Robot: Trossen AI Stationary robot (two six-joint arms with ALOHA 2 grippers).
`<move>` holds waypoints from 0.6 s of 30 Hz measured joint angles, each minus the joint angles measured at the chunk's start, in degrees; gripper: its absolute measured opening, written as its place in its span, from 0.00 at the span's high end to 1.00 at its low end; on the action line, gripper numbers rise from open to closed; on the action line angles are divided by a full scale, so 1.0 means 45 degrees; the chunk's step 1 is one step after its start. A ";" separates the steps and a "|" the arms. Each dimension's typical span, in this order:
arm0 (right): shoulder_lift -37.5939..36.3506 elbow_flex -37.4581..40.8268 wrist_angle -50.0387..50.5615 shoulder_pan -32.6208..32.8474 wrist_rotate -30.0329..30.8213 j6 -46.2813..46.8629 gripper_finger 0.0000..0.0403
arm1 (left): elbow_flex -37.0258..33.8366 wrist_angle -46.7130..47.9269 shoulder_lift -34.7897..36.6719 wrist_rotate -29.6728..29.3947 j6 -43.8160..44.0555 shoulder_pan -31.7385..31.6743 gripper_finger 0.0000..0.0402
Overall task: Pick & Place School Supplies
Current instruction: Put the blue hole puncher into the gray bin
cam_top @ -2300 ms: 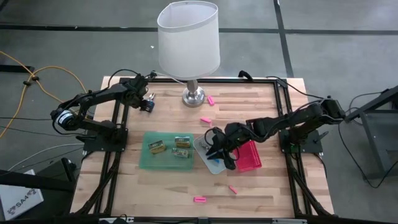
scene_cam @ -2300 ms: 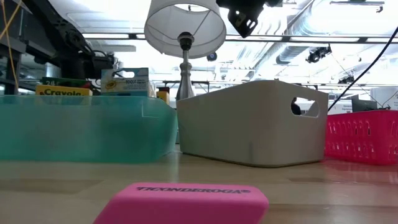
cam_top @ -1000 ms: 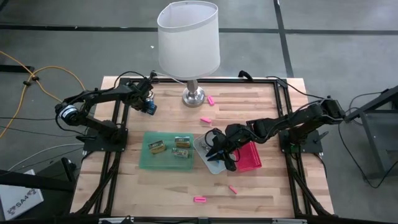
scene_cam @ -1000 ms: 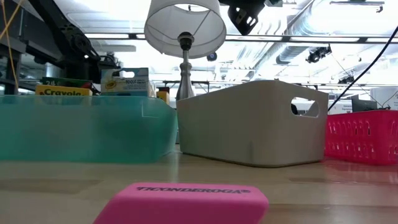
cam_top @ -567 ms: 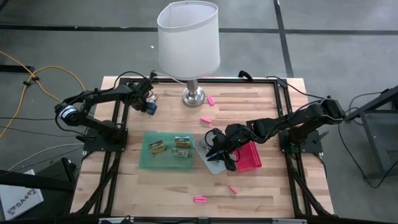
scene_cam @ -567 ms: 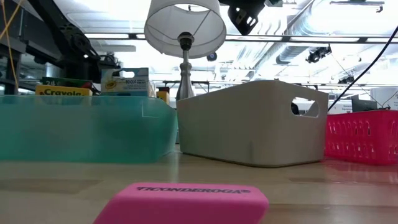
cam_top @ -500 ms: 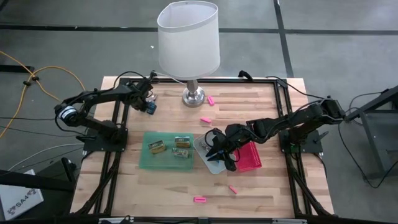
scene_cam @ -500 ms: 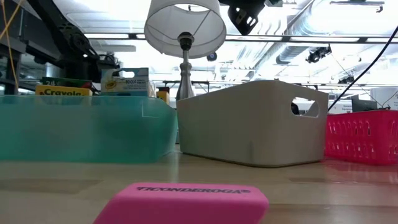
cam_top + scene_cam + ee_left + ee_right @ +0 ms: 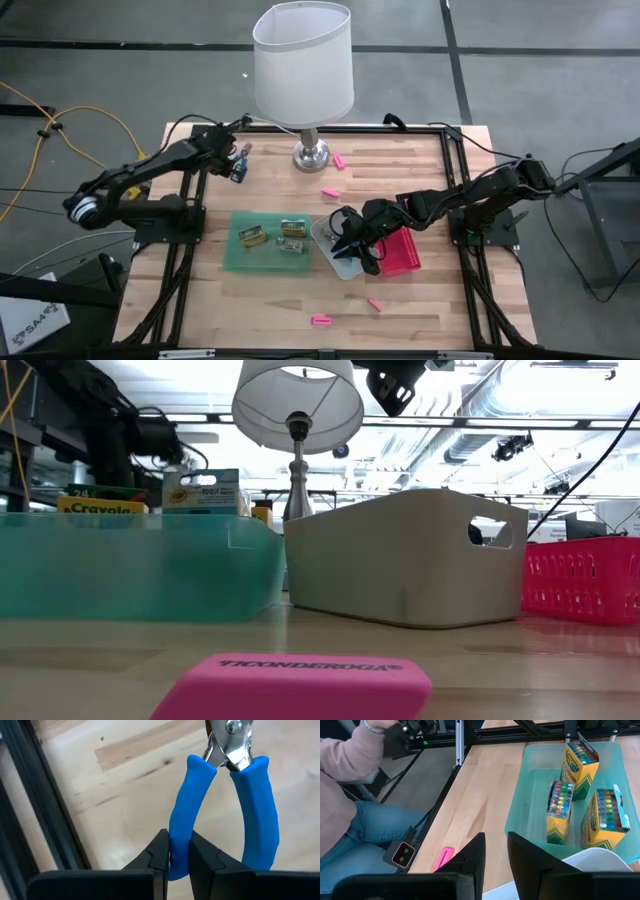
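At the table's far left, my left gripper (image 9: 238,162) is shut on blue-handled pliers (image 9: 225,805), left of the lamp's base (image 9: 311,155). My right gripper (image 9: 345,240) hovers over the grey tray (image 9: 328,232), its fingers apart with nothing between them (image 9: 496,852). A second blue-handled tool (image 9: 345,263) lies in that tray. Three yellow crayon packs (image 9: 280,236) lie in the green tray (image 9: 232,262). Pink erasers lie loose on the wood (image 9: 330,192), (image 9: 339,160), (image 9: 320,320), one right before the low camera (image 9: 300,685). My left gripper pinches one blue handle of the pliers near its free end (image 9: 178,847) between its two fingers. The fingers come slanting down from above and lie along the handle. The other handle (image 9: 257,810) is free, and the metal head (image 9: 230,737) points away from the fingers, above the wood.
The white-shaded lamp (image 9: 303,60) stands at the far middle. A pink basket (image 9: 402,252) sits right of the grey tray. A black frame rail (image 9: 45,820) runs beside the pliers. A seated person's sleeve and jeans (image 9: 345,795) show beyond the table's near edge.
My left gripper has risen with the blue pliers at the far left. My right gripper has kept still.
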State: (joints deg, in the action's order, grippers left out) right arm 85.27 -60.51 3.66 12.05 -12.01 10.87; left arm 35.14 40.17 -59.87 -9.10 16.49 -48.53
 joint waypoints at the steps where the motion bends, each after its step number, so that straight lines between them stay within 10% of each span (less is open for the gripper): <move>1: 0.0000 0.0000 0.0000 0.0000 0.0000 -0.0023 0.82 | 0.0000 0.0295 0.0316 0.0004 0.0148 0.0173 0.91; 18: 0.0000 0.0000 -0.0008 0.0000 0.0010 -0.0076 0.82 | 0.1485 0.0739 0.2184 0.1192 0.1468 0.7015 0.91</move>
State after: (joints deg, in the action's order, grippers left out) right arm 85.27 -60.51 3.62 12.05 -11.97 10.53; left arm 41.82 43.49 -50.04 -3.74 23.10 -16.96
